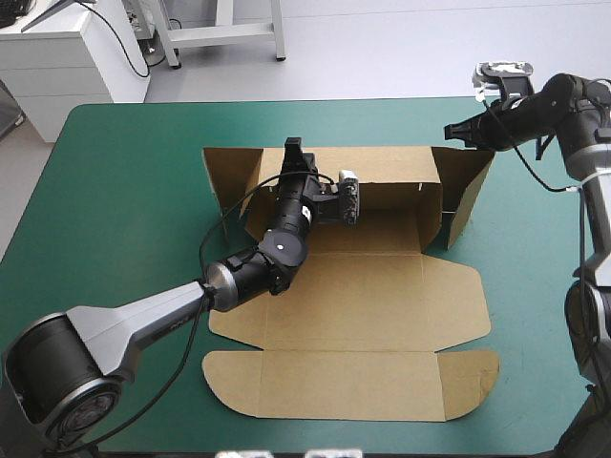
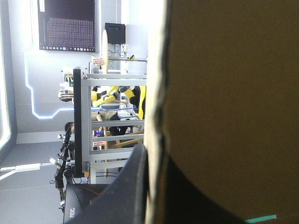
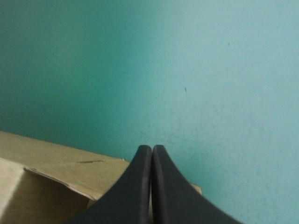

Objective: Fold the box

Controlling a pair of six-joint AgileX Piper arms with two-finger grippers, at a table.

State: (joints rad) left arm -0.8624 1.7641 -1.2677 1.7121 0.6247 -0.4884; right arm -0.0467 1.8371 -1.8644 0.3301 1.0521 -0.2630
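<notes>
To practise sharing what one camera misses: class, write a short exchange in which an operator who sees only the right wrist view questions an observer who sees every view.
Operator: I see the right tool shut, a corner of the box beside it. Is the box flat?
Observer: No. Its far wall stands raised; the near panels lie flat on the table.
Operator: Where is the left tool?
Observer: Shut on that far wall's top edge, near its left end.
</notes>
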